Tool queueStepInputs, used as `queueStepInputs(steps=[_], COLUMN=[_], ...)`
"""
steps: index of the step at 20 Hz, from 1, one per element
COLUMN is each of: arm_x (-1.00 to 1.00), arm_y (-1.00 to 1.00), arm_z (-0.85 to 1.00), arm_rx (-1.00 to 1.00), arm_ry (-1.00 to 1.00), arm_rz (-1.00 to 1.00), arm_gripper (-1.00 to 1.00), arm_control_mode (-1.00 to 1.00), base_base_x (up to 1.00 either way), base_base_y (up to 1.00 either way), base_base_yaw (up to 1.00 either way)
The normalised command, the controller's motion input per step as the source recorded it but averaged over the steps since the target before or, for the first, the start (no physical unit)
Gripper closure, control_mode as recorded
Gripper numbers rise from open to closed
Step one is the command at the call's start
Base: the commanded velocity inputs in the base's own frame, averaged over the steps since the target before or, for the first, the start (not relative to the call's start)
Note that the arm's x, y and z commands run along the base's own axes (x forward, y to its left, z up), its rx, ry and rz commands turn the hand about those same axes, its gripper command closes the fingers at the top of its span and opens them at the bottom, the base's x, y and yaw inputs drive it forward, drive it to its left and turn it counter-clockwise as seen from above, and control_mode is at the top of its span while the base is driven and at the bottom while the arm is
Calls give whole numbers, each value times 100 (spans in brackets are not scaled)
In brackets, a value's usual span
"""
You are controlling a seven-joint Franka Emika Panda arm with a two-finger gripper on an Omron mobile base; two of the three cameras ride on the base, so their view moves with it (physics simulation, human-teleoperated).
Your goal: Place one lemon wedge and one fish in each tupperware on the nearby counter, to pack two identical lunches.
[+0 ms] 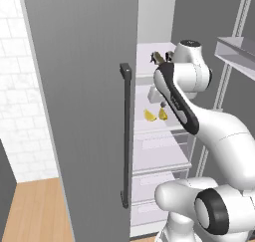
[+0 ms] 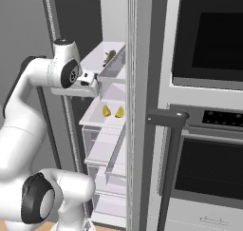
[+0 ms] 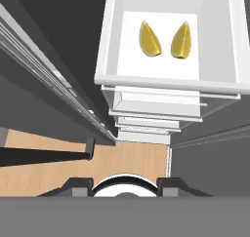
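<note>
Hand view: two lemon wedges (image 3: 150,38) lie beyond the tool (image 3: 125,188), grip state unclear.

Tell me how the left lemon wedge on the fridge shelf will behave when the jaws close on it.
The left lemon wedge tapers to a point, so it may squirt out of a pinch near its tip. It looks small beside its shelf, so probably light. Its curved back could let it rock or slide toward the other wedge if nudged.

Two yellow lemon wedges (image 3: 150,38) (image 3: 180,40) lie side by side (points away from the camera) on a white fridge shelf (image 3: 166,80), with more shelves stacked beneath and wooden floor (image 3: 73,175) far below
</note>
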Motion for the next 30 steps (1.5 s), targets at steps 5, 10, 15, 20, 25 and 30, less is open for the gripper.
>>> queueStepInputs(steps=[5,10,15,20,25,30], arm_x=[-8,-4,0,20,42,96], arm_y=[-3,-6,-12,-33,-41,-58], arm_z=[-9,-33,-53,-63,-24,0], arm_rx=[0,0,2,1,0,0], arm_ry=[3,11,12,1,0,1], arm_rz=[0,-1,-4,-3,0,2], arm_gripper=[-100,-100,-100,-100,-100,-100], arm_control_mode=[-100,-100,-100,-100,-100,-100], base_base_x=[0,0,0,0,0,0], base_base_y=[0,0,0,0,0,0], base_base_yaw=[0,0,0,0,0,0])
